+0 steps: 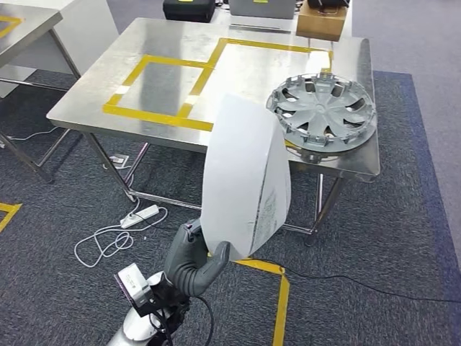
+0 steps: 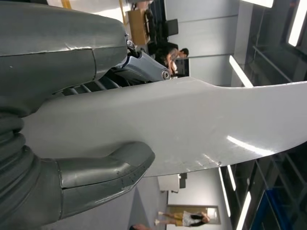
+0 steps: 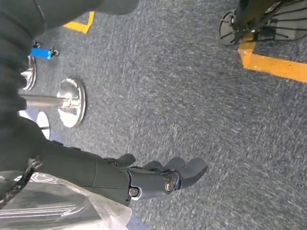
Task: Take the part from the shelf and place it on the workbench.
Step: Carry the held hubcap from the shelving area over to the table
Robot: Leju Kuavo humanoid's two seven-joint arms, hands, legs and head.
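Part: a large pale grey curved panel (image 1: pixel 245 176), held upright above the carpet, near of the surface and not touching it; in the left wrist view (image 2: pixel 188 127) its smooth glossy face runs across the frame.
Left robot hand: (image 1: pixel 191 261) clamped on the panel's lower near edge, thumb on one face and darker fingers (image 2: pixel 145 67) on the other.
Right robot hand: (image 3: pixel 145 177) hanging over the carpet, holding nothing, fingers nearly straight and lying close together.
Surface: a steel workbench (image 1: pixel 98 94) marked with yellow tape rectangles, far of the held panel.
Hubcap: a silver wheel cover (image 1: pixel 322 109) lying on the right part of the surface, just right of and beyond the panel's top.
Far edge: a black case (image 1: pixel 189 9) and a brown cardboard box (image 1: pixel 320 20).
Floor: dark blue-grey carpet (image 1: pixel 380 238) with yellow tape; a white power strip (image 1: pixel 140 215) and loose cable lie under the surface's near left side.
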